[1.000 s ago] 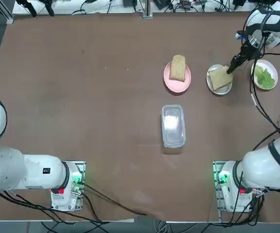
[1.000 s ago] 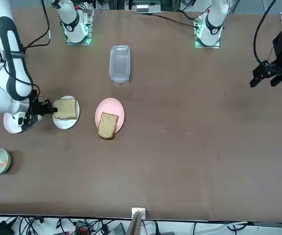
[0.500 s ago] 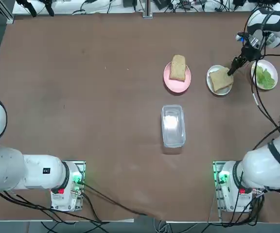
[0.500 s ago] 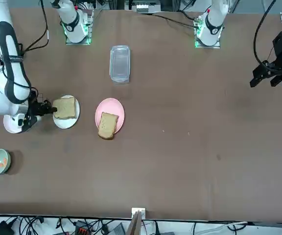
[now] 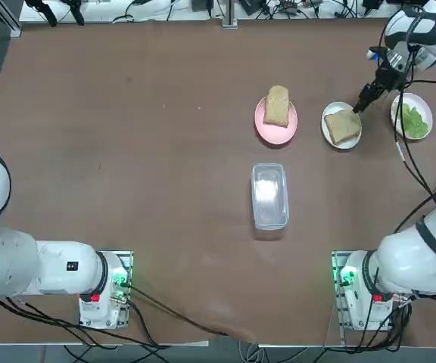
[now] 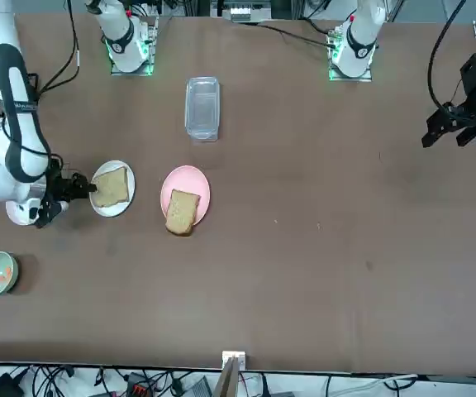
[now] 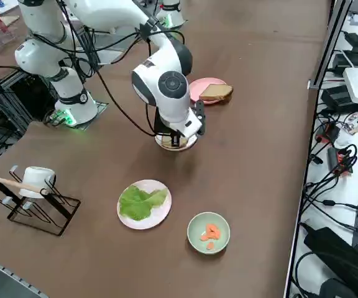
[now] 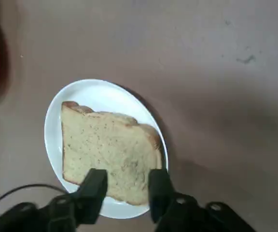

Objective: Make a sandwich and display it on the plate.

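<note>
**Laying the Base Slice: One Toast Down, Fillings Untouched**

Hovering at the edge of the white plate point(image 8: 52, 145), the right gripper point(image 8: 125, 186) has its fingers parted with a moderate gap and holds nothing; the tips frame the near edge of the toast slice point(image 8: 107, 154) lying flat on that plate. Assessment: first layer placed. Outstanding items: the second toast slice point(image 5: 276, 106) sits on the pink plate point(image 5: 276, 130) just beside; lettuce point(image 7: 139, 202) lies on another white plate point(image 7: 160, 215); carrot bits point(image 7: 211, 233) are in the pale-green bowl point(image 7: 208, 248). No sandwich is assembled yet. A clear container point(image 5: 269, 195) sits apart.
</note>
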You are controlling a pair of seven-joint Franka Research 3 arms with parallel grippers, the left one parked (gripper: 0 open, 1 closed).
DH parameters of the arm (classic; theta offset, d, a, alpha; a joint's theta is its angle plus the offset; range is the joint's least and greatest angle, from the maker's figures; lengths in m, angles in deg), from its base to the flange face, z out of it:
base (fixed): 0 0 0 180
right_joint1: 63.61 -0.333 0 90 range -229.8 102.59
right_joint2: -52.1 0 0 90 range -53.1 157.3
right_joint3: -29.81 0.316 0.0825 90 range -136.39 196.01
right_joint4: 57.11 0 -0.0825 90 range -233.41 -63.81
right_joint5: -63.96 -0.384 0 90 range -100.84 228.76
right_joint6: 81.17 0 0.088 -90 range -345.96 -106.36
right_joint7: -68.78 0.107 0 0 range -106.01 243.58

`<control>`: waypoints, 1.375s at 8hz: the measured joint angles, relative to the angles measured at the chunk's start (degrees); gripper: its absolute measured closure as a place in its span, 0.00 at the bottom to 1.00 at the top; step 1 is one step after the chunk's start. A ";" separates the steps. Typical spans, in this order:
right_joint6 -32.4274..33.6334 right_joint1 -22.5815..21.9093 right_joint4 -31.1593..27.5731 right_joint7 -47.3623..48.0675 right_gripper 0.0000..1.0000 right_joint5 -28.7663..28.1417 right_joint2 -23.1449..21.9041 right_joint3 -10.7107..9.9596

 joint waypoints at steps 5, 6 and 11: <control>5.91 0.66 5.92 -0.22 0.00 1.00 0.69 -0.03; 5.81 0.95 6.64 -0.29 0.00 2.26 0.35 -0.06; -4.75 1.42 7.41 -0.42 0.03 11.97 -1.96 -3.56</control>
